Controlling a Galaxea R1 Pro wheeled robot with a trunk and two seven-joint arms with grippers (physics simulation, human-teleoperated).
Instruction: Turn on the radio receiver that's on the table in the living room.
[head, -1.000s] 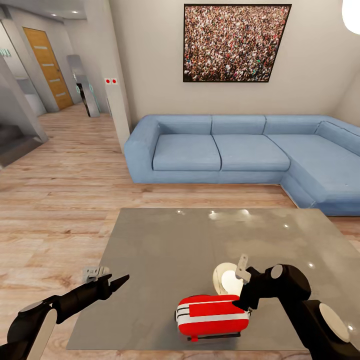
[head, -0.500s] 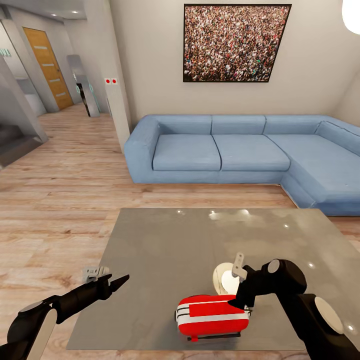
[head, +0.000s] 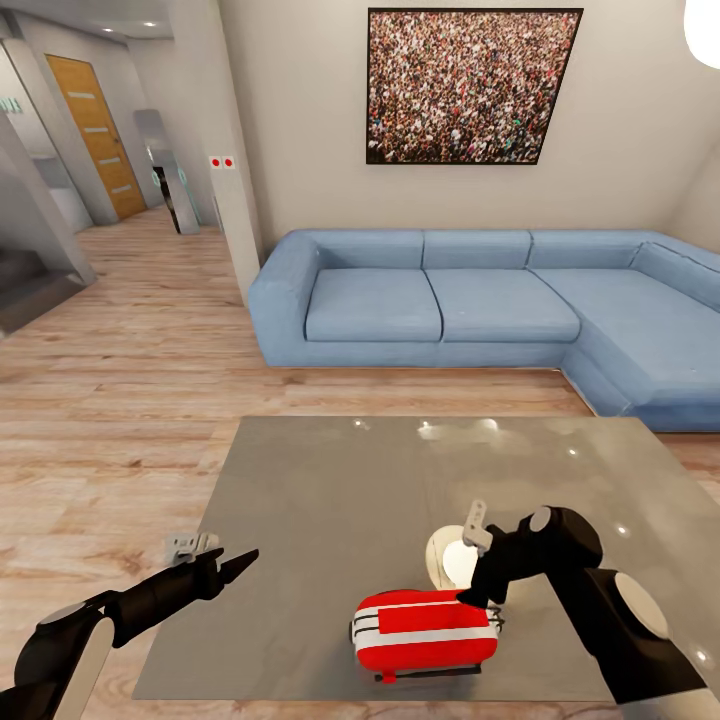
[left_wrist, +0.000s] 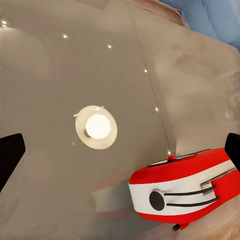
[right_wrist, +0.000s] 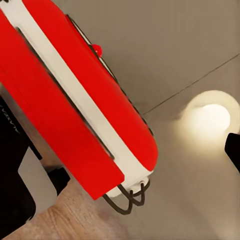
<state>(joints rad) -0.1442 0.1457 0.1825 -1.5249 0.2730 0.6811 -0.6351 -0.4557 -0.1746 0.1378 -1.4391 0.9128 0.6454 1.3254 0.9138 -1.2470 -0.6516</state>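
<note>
radio (head: 425, 631) on table (head: 330, 500), reached | right gripper (head: 478, 598) spread above it | switch-on left

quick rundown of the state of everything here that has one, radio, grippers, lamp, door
radio receiver: lying on the table near its front edge, ungripped; on or off cannot be told
right gripper: at the radio's right end, fingers spread wide in the wrist view, open
left gripper: over the table's left edge, apart from the radio, open
pendant lamp: lit
wooden door: closed
</note>
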